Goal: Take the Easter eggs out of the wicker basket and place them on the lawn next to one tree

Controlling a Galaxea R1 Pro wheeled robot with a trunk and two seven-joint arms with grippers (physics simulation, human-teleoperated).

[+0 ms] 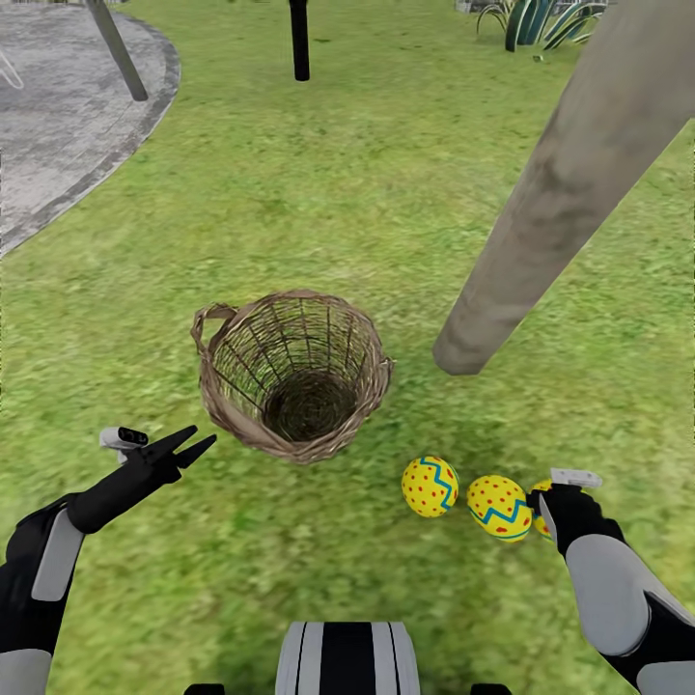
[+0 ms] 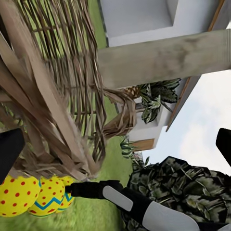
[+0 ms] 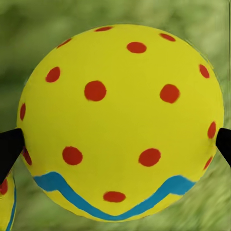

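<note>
The wicker basket (image 1: 290, 378) stands upright on the lawn (image 1: 319, 193) with nothing inside it; its weave (image 2: 48, 86) looms close in the left wrist view. Two Easter eggs (image 1: 430, 486) (image 1: 500, 507) lie on the grass at the foot of the tree trunk (image 1: 541, 212). The third egg (image 1: 540, 488) lies beside them, mostly hidden by my right gripper (image 1: 542, 507), which is open with a fingertip on each side of it. That egg (image 3: 120, 120) shows up close between the fingertips (image 3: 9, 149). My left gripper (image 1: 183, 449) hangs open just left of the basket, holding nothing.
A grey paved path (image 1: 58, 125) curves at the far left with a slanted grey pole (image 1: 116, 48) on it. A thin black trunk (image 1: 300, 39) stands far ahead, and a spiky plant (image 1: 541, 19) at the far right. Open grass lies all round.
</note>
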